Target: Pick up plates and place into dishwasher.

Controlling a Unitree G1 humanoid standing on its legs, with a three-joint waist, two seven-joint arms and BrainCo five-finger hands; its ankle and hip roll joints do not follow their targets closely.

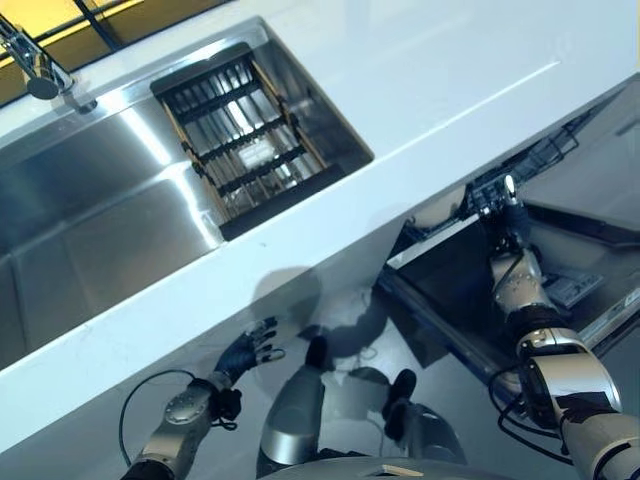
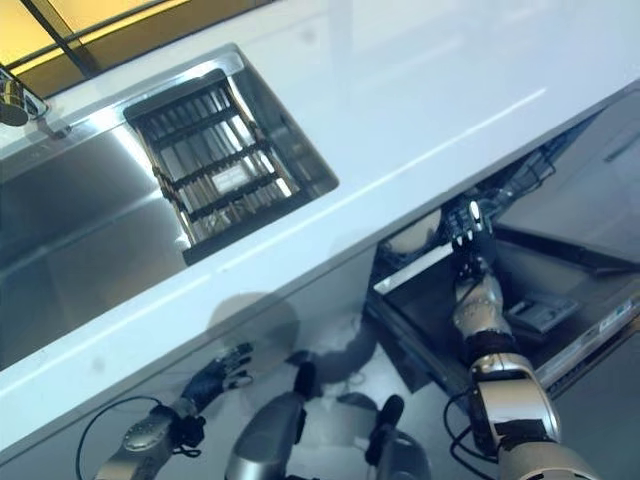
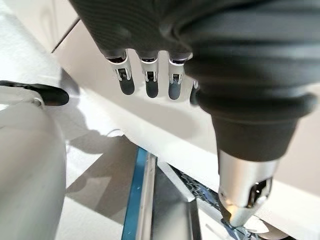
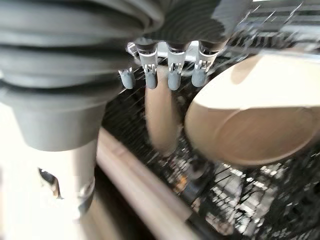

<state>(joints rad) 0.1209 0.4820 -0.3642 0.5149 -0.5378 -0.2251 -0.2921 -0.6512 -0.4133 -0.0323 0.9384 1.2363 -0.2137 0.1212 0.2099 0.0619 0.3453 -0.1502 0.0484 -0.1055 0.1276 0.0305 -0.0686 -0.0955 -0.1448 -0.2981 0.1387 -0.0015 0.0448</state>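
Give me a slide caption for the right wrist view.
Right robot hand, fingers open, hovers over beige plates standing in the dishwasher rack.

Kitchen: steel sink [image 1: 120, 210], white countertop [image 1: 450, 90], open dishwasher [image 1: 470, 290].

Two tan plates [image 4: 250, 125] stand on edge in the dishwasher rack [image 4: 240, 200].

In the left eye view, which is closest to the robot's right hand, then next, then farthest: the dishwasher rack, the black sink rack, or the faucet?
From the right hand:
1. Dishwasher rack, right at the hand, under the counter edge.
2. Black sink rack, across the white counter, at the sink's right end.
3. Faucet, at the far upper left corner.
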